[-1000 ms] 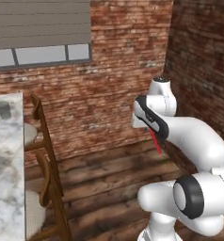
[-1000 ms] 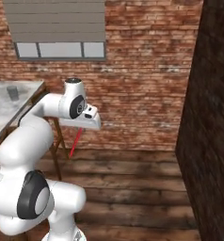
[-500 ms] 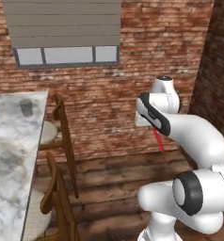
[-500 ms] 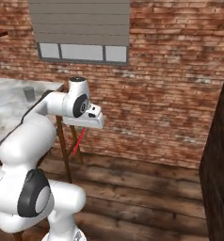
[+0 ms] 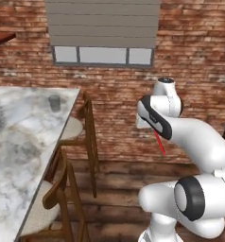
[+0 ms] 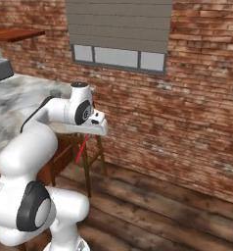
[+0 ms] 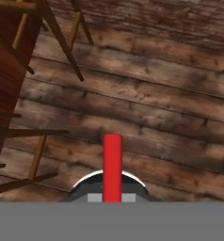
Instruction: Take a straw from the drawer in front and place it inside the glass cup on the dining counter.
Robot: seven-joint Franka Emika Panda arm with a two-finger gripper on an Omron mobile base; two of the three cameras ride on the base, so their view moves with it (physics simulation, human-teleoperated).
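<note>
My gripper (image 5: 154, 131) is shut on the straw (image 5: 160, 143), a thin red stick that hangs down from the fingers over the wooden floor. From the right, the gripper (image 6: 87, 135) holds the straw (image 6: 81, 149) beside a stool. The hand view looks straight down along the straw (image 7: 112, 164) at the floor planks. The glass cup (image 5: 54, 102), small and greyish, stands upright on the dining counter (image 5: 20, 142), far to the left of the gripper and near the slab's far edge. The drawer is out of view.
Two wooden stools (image 5: 73, 128) (image 5: 44, 212) line the counter's right edge, between the slab and the arm. A silver toaster (image 6: 1, 69) sits on the counter's far end. A brick wall with a window (image 5: 103, 55) closes the back. Open floor (image 6: 157, 211) lies to the right.
The whole picture has slid right as the base turned: the counter, cup and stools have come further into view. The straw stays gripped, hanging the same way.
</note>
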